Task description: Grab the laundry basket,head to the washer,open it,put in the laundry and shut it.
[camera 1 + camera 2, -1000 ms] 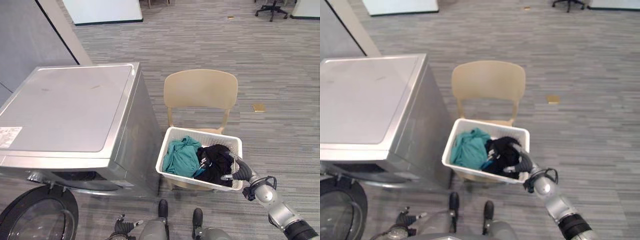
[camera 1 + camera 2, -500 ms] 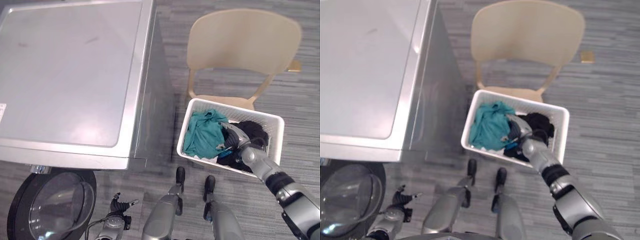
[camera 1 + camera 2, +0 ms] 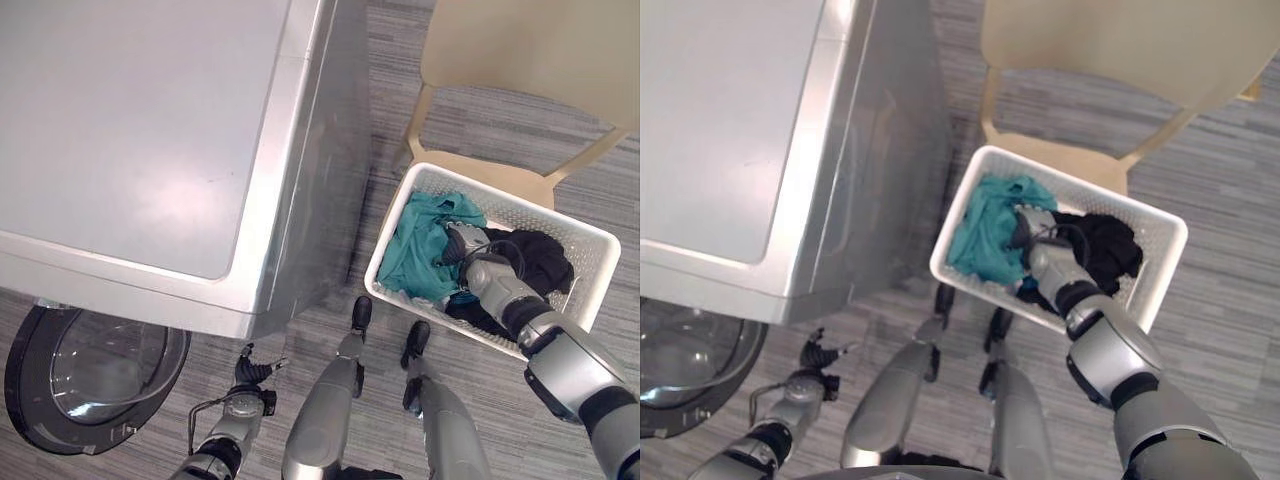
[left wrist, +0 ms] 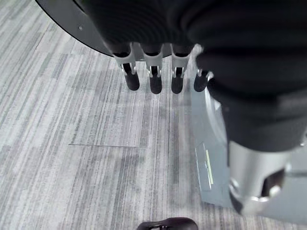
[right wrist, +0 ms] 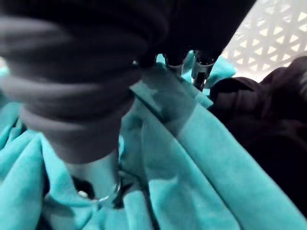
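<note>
1 right hand (image 3: 462, 243) in laundry basket (image 3: 590, 290), on teal cloth (image 3: 415, 250)

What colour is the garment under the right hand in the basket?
Teal. The garment shows best in the right wrist view, beneath the right hand, beside a black garment in the white basket.

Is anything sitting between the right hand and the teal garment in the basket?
Nothing visible. The right hand is already down in the white basket, its fingers against the teal garment, with the black clothes beside it.
</note>
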Controlling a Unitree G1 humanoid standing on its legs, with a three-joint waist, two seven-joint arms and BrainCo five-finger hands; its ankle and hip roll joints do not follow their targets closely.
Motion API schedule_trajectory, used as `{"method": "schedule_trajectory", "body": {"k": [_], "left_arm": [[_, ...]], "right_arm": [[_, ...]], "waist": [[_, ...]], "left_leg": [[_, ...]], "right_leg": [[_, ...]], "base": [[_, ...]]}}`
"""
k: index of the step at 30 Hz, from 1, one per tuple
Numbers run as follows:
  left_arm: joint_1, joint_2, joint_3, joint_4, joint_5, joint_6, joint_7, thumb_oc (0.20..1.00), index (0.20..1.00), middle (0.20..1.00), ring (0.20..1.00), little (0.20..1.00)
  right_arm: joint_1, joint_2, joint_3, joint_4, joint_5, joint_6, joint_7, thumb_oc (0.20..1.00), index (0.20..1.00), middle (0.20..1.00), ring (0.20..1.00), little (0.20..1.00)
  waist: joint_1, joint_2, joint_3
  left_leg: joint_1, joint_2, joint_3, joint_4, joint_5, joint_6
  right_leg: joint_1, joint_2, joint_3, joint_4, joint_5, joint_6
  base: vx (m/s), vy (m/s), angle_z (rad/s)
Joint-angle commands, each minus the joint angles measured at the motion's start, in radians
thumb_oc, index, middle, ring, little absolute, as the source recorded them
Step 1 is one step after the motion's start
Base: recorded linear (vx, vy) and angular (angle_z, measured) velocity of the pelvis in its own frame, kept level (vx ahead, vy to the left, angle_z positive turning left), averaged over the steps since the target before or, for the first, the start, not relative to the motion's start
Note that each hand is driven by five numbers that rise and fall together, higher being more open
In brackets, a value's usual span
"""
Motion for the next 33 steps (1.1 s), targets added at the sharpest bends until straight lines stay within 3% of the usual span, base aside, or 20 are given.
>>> {"method": "schedule_trajectory", "body": {"k": [1,6,11,13,18,22,23,27,30,33], "left_arm": [[0.032,0.028,0.014,-0.009,-0.046,-0.003,0.022,1.0,1.0,1.0,1.0,1.0],[0.046,0.028,0.033,-0.024,-0.046,0.006,0.021,1.0,1.0,1.0,1.0,1.0],[0.086,0.013,0.059,-0.051,-0.025,0.022,0.0,1.0,1.0,1.0,1.0,1.0],[0.109,0.0,0.076,-0.056,0.001,0.032,-0.01,1.0,1.0,1.0,1.0,1.0],[0.149,-0.002,0.116,-0.06,0.042,0.051,-0.026,1.0,1.0,1.0,1.0,1.0],[0.18,0.005,0.134,-0.083,0.049,0.057,-0.029,1.0,1.0,1.0,1.0,1.0],[0.222,0.011,0.161,-0.14,0.044,0.061,-0.03,1.0,1.0,1.0,1.0,1.0],[0.267,0.015,0.177,-0.204,0.045,0.065,-0.034,1.0,1.0,1.0,1.0,1.0],[0.255,0.035,0.159,-0.263,0.055,0.056,-0.024,1.0,1.0,1.0,1.0,1.0],[0.25,0.051,0.149,-0.321,0.064,0.043,-0.011,1.0,1.0,1.0,1.0,1.0]], "right_arm": [[0.032,-0.013,0.01,-0.099,0.028,-0.027,-0.017,0.2,0.2,0.2,0.2,0.2],[0.093,-0.053,-0.058,-0.265,0.099,-0.046,-0.02,0.2,0.2,0.2,0.2,0.2],[0.279,-0.087,-0.226,-0.538,0.238,-0.096,-0.013,0.2,0.2,0.2,0.2,0.2],[0.42,-0.044,-0.338,-0.658,0.381,-0.147,0.012,0.2,0.2,0.2,0.2,0.2],[0.596,0.002,-0.459,-0.838,0.579,-0.201,0.091,0.2,0.2,0.2,0.2,0.2],[0.651,0.023,-0.482,-0.904,0.659,-0.21,0.128,0.2,0.2,0.2,0.2,0.2],[0.717,0.026,-0.485,-1.013,0.697,-0.213,0.177,0.2,0.2,0.2,0.2,0.2],[0.804,0.04,-0.502,-1.124,0.767,-0.219,0.235,0.2,0.2,0.2,0.2,0.2],[0.829,0.062,-0.499,-1.159,0.816,-0.23,0.261,0.2,0.2,0.2,0.2,0.2],[0.836,0.08,-0.484,-1.187,0.832,-0.241,0.27,0.2,0.2,0.2,0.2,0.2]], "waist": [[0.0,-0.057,-0.021],[-0.015,-0.066,-0.028],[-0.042,-0.06,-0.061],[-0.06,-0.053,-0.094],[-0.084,-0.057,-0.159],[-0.091,-0.064,-0.186],[-0.093,-0.081,-0.217],[-0.099,-0.087,-0.248],[-0.106,-0.077,-0.246],[-0.08,-0.056,-0.266]], "left_leg": [[-0.05,-0.004,0.035,0.096,-0.031,-0.034],[-0.009,-0.006,0.041,0.069,-0.031,-0.035],[0.073,-0.01,0.047,0.02,-0.029,-0.034],[0.126,-0.017,0.052,-0.014,-0.029,-0.035],[0.212,-0.027,0.058,-0.051,-0.035,-0.032],[0.245,-0.027,0.06,-0.047,-0.05,-0.026],[0.282,-0.024,0.07,-0.034,-0.073,-0.011],[0.331,-0.017,0.078,-0.039,-0.081,-0.001],[0.321,-0.002,0.067,-0.031,-0.059,0.0],[0.285,0.02,0.062,-0.038,-0.007,-0.007]], "right_leg": [[0.023,-0.063,0.102,-0.047,0.063,0.085],[0.053,-0.062,0.106,-0.056,0.065,0.088],[0.113,-0.071,0.1,-0.073,0.059,0.095],[0.155,-0.076,0.092,-0.083,0.051,0.101],[0.23,-0.079,0.083,-0.103,0.044,0.112],[0.255,-0.08,0.086,-0.107,0.044,0.118],[0.283,-0.075,0.108,-0.105,0.046,0.123],[0.307,-0.065,0.134,-0.094,0.05,0.129],[0.311,-0.03,0.172,0.007,0.001,0.121],[0.366,-0.005,0.197,0.125,-0.04,0.114]], "base": [[0.0,0.0,0.0],[0.0,0.0,0.0],[0.08,0.022,-0.03],[0.15,0.035,-0.04],[0.13,0.017,-0.03],[0.1,0.023,-0.01],[0.08,0.031,-0.14],[0.04,0.049,-0.36],[-0.13,0.008,-0.09],[-0.23,-0.051,0.33]]}}
